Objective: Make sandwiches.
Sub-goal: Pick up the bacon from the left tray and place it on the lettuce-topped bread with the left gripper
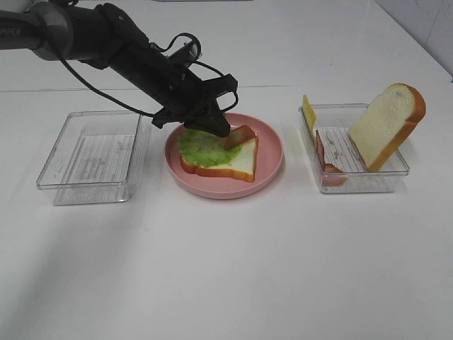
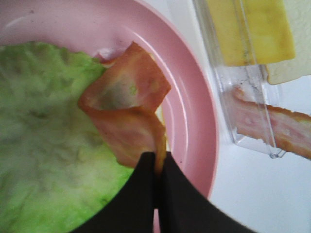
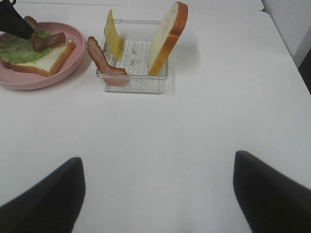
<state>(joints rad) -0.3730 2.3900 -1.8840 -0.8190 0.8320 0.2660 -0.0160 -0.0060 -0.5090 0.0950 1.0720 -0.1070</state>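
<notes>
The black left gripper [image 1: 216,128], jaws pinched tight on one end of a brown bacon strip [image 1: 241,134], hangs over the round pink plate [image 1: 272,157] at the middle of the white table [image 1: 226,269]. The strip curls loosely from the fingertips [image 2: 146,170], its free end resting on a green frilly lettuce leaf [image 1: 197,146]. The leaf covers most of a white bread slice with orange-brown crust [image 1: 239,165] lying flat on the plate. To the right of the plate in the high view, a clear plastic rectangular tray [image 1: 357,185] holds the remaining pieces: a second bread slice [image 1: 386,127] standing on edge and leaning against the far right side, a yellow cheese square [image 1: 309,113] upright at the back corner nearest the plate, and a second bacon strip [image 1: 327,160] propped along the wall on that same side. A second clear tray [image 1: 90,160] sits left of the plate. The right gripper [image 3: 158,194] is spread wide above bare tabletop, well apart from the trays, holding nothing.
</notes>
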